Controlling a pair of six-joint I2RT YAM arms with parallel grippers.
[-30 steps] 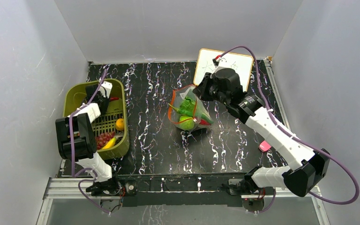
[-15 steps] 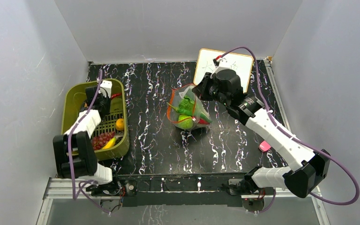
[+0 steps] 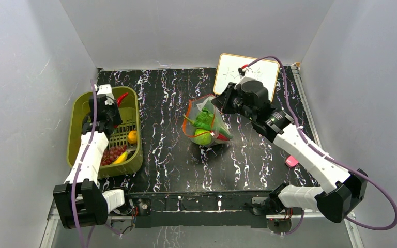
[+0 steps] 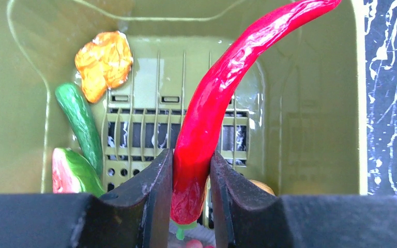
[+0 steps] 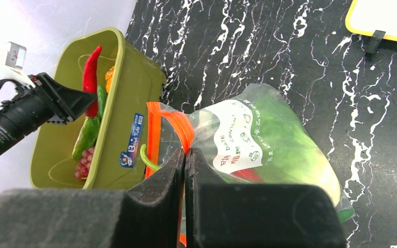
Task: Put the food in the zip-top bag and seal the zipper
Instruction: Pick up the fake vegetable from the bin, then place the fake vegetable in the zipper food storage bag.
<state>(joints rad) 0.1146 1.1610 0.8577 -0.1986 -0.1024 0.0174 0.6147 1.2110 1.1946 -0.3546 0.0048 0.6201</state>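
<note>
My left gripper (image 4: 191, 170) (image 3: 108, 106) is shut on a red chili pepper (image 4: 222, 98) (image 3: 122, 96), held above the olive-green basket (image 3: 77, 135). The basket holds an orange (image 3: 132, 136), purple grapes (image 3: 112, 153), a yellow banana (image 3: 120, 158), a green cucumber (image 4: 80, 121), a watermelon slice (image 4: 70, 173) and an orange-yellow piece (image 4: 103, 62). My right gripper (image 5: 185, 155) (image 3: 218, 103) is shut on the red-orange zipper strip (image 5: 178, 126) of the clear zip-top bag (image 3: 207, 126) (image 5: 269, 139). The bag's mouth is open toward the basket, and green and red food lies inside.
A white board with a yellow frame (image 3: 245, 75) leans at the back right. A small pink object (image 3: 291, 160) lies on the black marbled table (image 3: 165, 103) at the right. Grey walls close in on both sides.
My left gripper has risen from the basket floor with the red chili and moved toward the basket's right side. The right gripper and bag have shifted only slightly.
</note>
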